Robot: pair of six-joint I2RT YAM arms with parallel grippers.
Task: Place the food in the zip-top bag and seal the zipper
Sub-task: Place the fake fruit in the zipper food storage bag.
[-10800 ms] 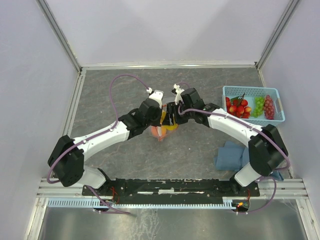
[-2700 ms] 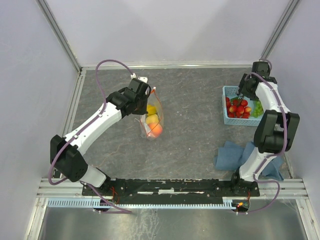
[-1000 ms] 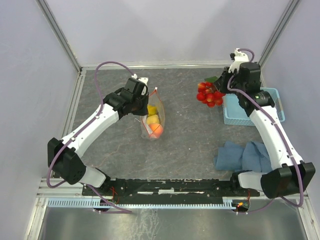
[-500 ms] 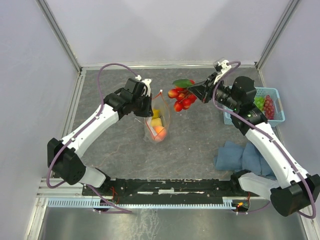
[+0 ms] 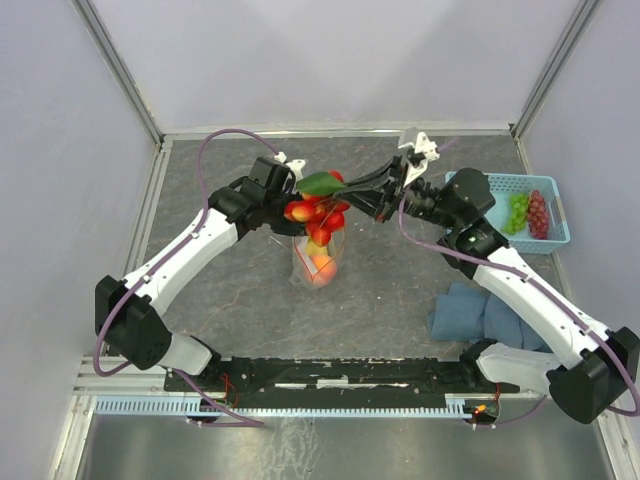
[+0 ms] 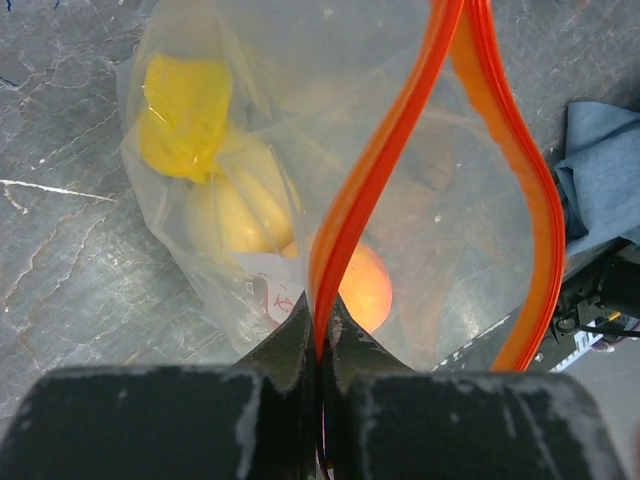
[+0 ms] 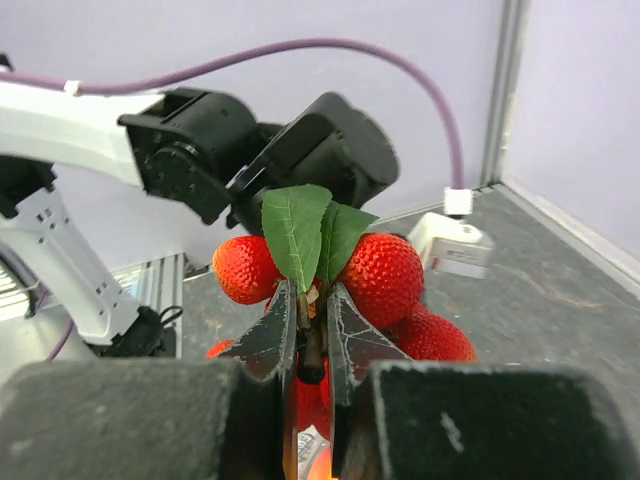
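The clear zip-top bag stands at mid-table with an orange peach and yellow fruits inside. My left gripper is shut on one side of the red-orange zipper and holds the mouth open; the other strip bows away to the right. My right gripper is shut on the stem of the strawberry bunch, under its green leaves. In the top view the strawberries hang right over the bag's mouth, beside the left gripper.
A light-blue basket at the right back holds green and purple grapes. A blue cloth lies at the right front. Both arms reach in over the middle of the grey table.
The right arm has swung left from beside the basket, carrying the strawberry bunch to above the bag's mouth. The left gripper has kept its hold on the zipper.
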